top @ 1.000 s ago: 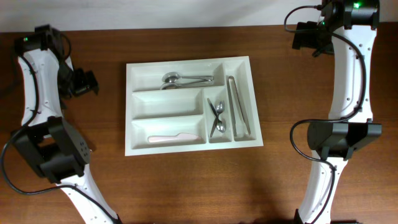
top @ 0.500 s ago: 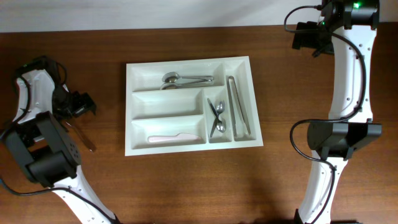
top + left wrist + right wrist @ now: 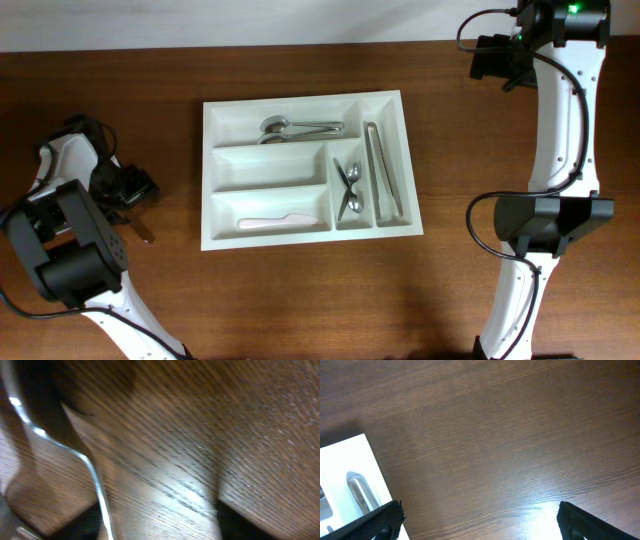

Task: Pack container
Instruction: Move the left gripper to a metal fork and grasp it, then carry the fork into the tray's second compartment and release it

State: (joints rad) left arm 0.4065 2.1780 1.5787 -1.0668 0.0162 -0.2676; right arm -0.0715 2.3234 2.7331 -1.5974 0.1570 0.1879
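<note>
Hovering my left tool (image 3: 132, 190) low over the surface (image 3: 450, 300) at the far left, I have it right above a slim metal utensil (image 3: 140, 230) that lies loose on the wood, well apart from the container (image 3: 300, 240). It looks like the one piece not yet packed, so this is where the tool belongs. My left wrist view is blurred. I can make out the thin shiny stem (image 3: 97, 490) curving across the wood grain, but I cannot tell whether my fingers are spread or already pinching it.

The container sits in the middle of the surface, flat and square to me. Large spoons (image 3: 300, 127) fill its top long compartment, a white knife (image 3: 280, 221) lies in the bottom one, and small spoons (image 3: 348, 190) and tongs (image 3: 385, 185) lie in the two narrow ones. The middle long compartment (image 3: 270, 170) holds nothing, so I judge the stray piece is meant for it.

My right tool (image 3: 480, 521) hangs spread wide and empty near the container's far right corner, parked out of the way so the left arm has a clear path.
</note>
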